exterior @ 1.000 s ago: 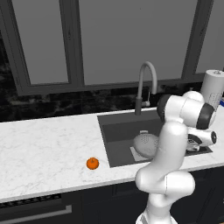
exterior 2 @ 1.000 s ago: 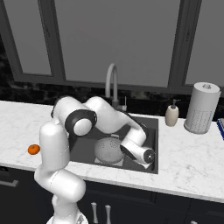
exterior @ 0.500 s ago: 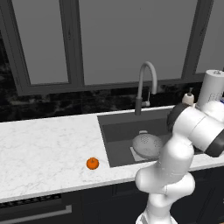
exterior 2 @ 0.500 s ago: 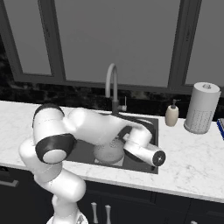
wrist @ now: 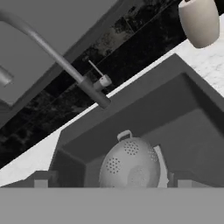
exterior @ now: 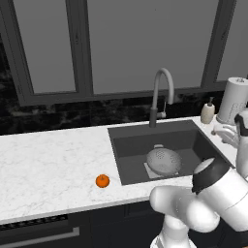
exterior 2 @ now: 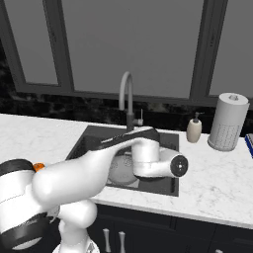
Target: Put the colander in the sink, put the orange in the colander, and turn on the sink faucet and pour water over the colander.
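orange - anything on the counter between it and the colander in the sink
Nothing visible does. The orange lies alone on the counter, left of the sink. Bare counter and the sink's rim separate it from the colander, which sits uncovered on the sink floor.

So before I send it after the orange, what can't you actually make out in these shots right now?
- Orange: right base view, mostly hidden behind the arm's shoulder.
- Colander: right base view, partly covered by the forearm; hand view, its lower edge is cut off at the bottom.
- Colander inside: it looks dome-up in the left base view, so its hollow can't be seen.
- Faucet: hand view, spout's bend cut off by the left edge.
- Sink floor patch: mostly hidden under the colander.
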